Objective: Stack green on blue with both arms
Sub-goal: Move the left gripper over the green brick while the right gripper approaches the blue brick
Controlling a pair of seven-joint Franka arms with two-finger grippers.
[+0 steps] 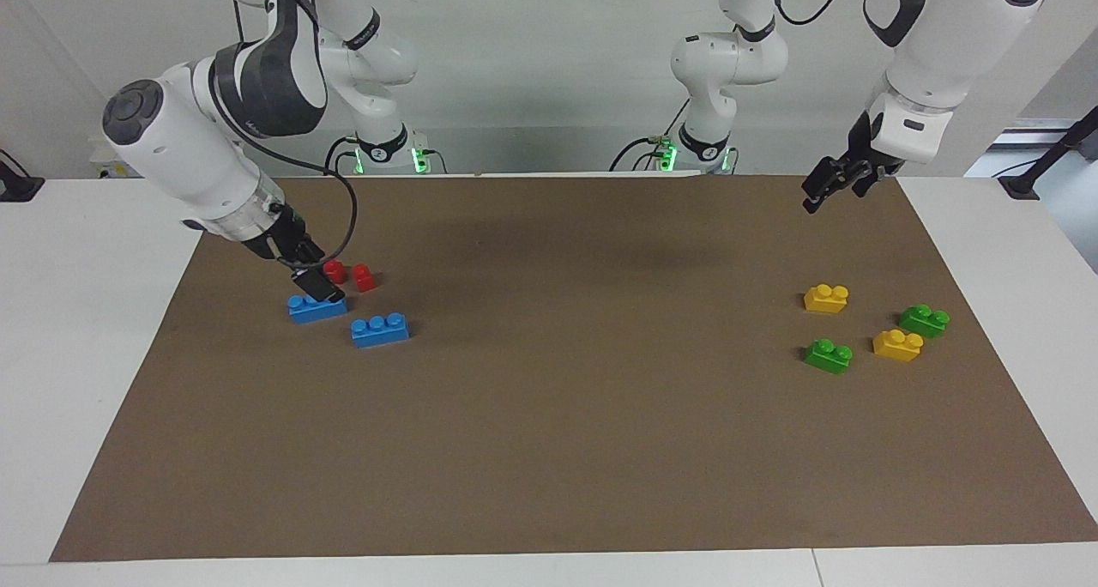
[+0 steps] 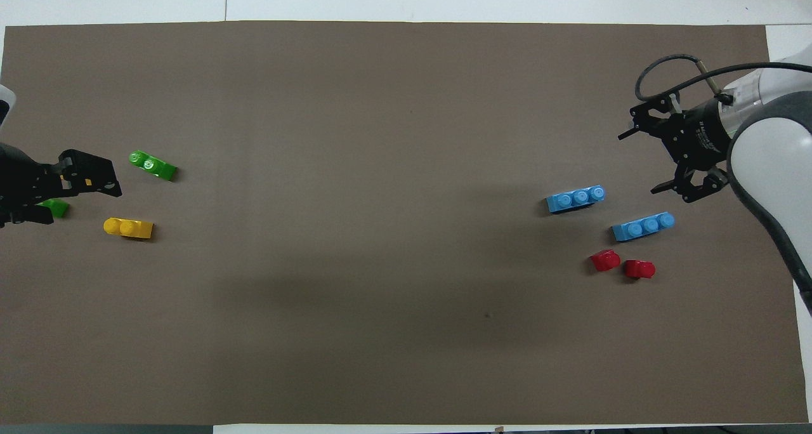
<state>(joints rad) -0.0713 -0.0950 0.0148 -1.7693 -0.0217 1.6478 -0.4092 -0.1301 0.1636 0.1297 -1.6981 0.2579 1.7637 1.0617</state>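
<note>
On brown mat (image 1: 549,450) | right gripper (image 1: 316,288) hovering over blue (image 1: 316,307), open, empty | left gripper (image 1: 830,184) waiting, open, empty

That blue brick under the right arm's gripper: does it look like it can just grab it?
Probably yes. The right gripper is open and well above the blue brick nearer the robots. The red bricks stand apart from it and the other blue brick lies clear, so nothing seems to block it.

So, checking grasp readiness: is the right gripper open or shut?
Open: the right gripper shows its fingertips spread apart, empty, above the blue brick.
</note>
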